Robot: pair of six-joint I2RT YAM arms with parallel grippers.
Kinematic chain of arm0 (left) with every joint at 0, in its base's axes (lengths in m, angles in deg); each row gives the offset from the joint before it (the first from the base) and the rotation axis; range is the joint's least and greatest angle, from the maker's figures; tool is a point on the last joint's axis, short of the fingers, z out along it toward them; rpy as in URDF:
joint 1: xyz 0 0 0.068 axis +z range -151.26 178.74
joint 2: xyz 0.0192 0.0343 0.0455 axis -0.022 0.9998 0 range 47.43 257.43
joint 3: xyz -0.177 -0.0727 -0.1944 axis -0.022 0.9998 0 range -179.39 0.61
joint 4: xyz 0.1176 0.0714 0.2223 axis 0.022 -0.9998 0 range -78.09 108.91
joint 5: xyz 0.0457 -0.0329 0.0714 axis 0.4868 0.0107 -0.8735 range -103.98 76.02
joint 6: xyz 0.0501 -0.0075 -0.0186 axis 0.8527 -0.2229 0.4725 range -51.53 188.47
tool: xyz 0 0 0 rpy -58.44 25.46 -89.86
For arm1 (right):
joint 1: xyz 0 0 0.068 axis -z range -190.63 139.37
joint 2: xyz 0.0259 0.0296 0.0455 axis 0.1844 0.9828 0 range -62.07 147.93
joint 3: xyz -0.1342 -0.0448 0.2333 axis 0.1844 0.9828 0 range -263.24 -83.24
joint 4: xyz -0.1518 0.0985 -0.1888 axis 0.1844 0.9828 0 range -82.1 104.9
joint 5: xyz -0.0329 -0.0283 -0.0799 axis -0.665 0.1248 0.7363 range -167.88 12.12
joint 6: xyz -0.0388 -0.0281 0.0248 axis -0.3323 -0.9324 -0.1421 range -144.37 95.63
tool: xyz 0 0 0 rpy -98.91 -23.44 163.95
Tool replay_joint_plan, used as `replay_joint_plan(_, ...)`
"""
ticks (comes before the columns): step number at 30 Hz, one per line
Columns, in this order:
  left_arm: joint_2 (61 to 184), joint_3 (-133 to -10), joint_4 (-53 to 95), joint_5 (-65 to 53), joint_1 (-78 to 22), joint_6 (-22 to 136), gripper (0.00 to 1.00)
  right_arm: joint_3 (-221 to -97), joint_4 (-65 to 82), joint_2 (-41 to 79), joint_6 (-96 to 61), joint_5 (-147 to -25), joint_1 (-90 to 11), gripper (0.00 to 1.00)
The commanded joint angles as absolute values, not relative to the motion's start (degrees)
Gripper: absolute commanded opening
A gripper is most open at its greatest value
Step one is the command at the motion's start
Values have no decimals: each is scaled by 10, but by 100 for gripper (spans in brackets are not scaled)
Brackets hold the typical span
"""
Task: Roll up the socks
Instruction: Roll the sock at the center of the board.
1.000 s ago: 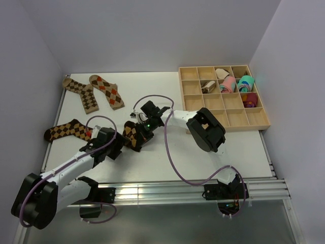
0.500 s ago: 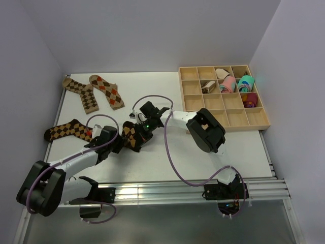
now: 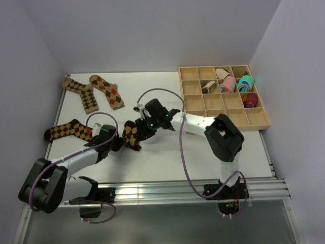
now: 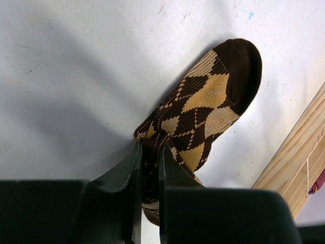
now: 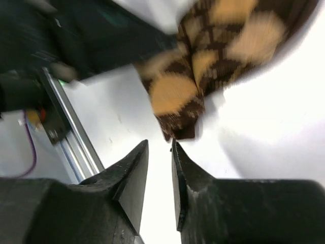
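A brown-and-tan argyle sock [image 3: 131, 135] lies partly folded mid-table. My left gripper [image 3: 123, 142] is shut on its near end; in the left wrist view the fingertips [image 4: 149, 147] pinch the knit, and the rest of the sock [image 4: 203, 109] stretches away to its dark toe. My right gripper [image 3: 144, 129] is just beyond the sock. In the right wrist view its jaws [image 5: 160, 143] stand slightly open with nothing between them, and the sock's dark cuff edge [image 5: 177, 109] lies just ahead. Another argyle sock [image 3: 66, 130] lies at the left, and two more [image 3: 81, 92] [image 3: 107, 91] at the back left.
A wooden compartment tray [image 3: 223, 118] stands at the back right, with pink and teal rolled bundles [image 3: 234, 84] in its far cells. Its edge [image 4: 299, 152] shows in the left wrist view. The left arm's black body [image 5: 76, 40] is close to the right gripper.
My left gripper has closed on the middle sock. My right gripper has begun to open, and its arm has swung out to the right.
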State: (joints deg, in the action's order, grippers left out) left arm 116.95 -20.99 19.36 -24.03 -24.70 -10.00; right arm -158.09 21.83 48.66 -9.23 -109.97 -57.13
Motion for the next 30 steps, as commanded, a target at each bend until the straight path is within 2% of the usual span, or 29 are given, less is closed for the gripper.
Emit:
replay_joint_plan(1, 1195, -195, 134, -240, -239, -57, 3, -1572, 121, 425, -92, -1055, -563, 33)
replay_joint_plan(11, 1196, -200, 136, -226, -239, -39, 3, -1658, 112, 516, -41, -959, -547, 55)
replay_joint_plan(17, 1195, -198, 140, -222, -239, -34, 2, -1664, 97, 573, 0, -982, -542, 56)
replay_joint_plan(22, 1196, -200, 142, -220, -238, -31, 2, -1670, 81, 611, 28, -1034, -541, 49)
replay_joint_plan(25, 1196, -200, 141, -220, -238, -31, 2, -1666, 49, 628, 46, -1052, -540, 41)
replay_joint_plan(28, 1193, -202, 136, -219, -238, -30, 0, -1640, 26, 627, 64, -1054, -533, 20)
replay_joint_plan(29, 1191, -204, 131, -219, -238, -29, 0, -1629, 18, 623, 67, -1053, -530, 9)
replay_joint_plan(30, 1189, -206, 128, -220, -238, -27, 0, -1600, 3, 609, 75, -1052, -526, 5)
